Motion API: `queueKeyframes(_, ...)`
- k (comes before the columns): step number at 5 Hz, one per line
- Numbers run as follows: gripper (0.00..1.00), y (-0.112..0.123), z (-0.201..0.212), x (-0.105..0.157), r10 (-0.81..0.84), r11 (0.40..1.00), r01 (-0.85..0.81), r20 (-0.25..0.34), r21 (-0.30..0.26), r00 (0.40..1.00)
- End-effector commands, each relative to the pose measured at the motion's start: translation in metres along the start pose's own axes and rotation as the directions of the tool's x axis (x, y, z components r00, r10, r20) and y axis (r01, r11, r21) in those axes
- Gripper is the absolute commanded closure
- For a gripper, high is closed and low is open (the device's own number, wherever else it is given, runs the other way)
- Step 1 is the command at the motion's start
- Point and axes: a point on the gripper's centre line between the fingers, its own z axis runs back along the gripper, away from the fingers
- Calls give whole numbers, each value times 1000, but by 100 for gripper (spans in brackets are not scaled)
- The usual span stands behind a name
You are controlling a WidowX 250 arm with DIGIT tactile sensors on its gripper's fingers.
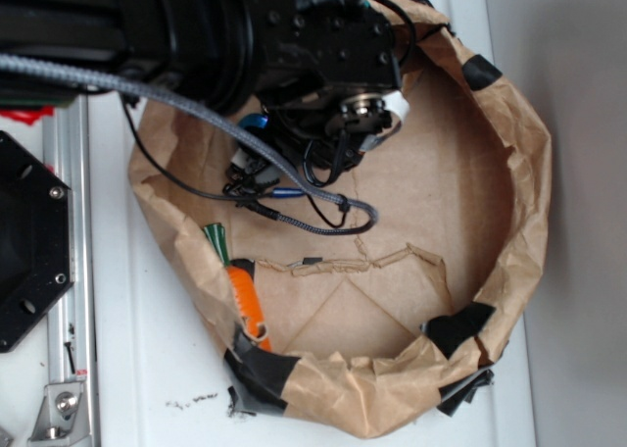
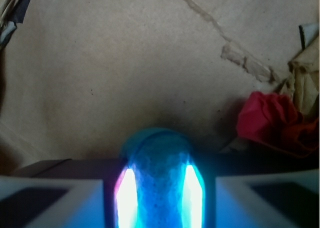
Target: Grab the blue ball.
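Fingers (image 2: 160, 198) apparently clenched on the blue ball (image 2: 159, 153), red wad (image 2: 267, 118) nearby; no legible writing.

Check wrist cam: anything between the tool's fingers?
Yes: the blue ball sits between the tool fingers, filling the gap. Shown in the wrist view.

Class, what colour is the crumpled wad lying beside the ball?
Red, clearest in the wrist view, right of the blue ball.

blue ball (image 2: 159, 158) | teal, round | between pincer (image 2: 159, 198) fingers
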Motion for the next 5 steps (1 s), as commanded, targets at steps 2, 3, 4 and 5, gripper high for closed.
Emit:
queueKeyframes(2, 100, -14, 114, 10, 103, 984, -135, 244, 118, 964)
queueKeyframes(3, 100, -22, 137, 18, 176, 966, -215, 246, 142, 953)
queueKeyframes(4, 100, -23, 143, 19, 306, 930, -352, 306, 108, 901)
queueKeyframes(5, 100, -19, 143, 19, 329, 925, -370, 303, 88, 895)
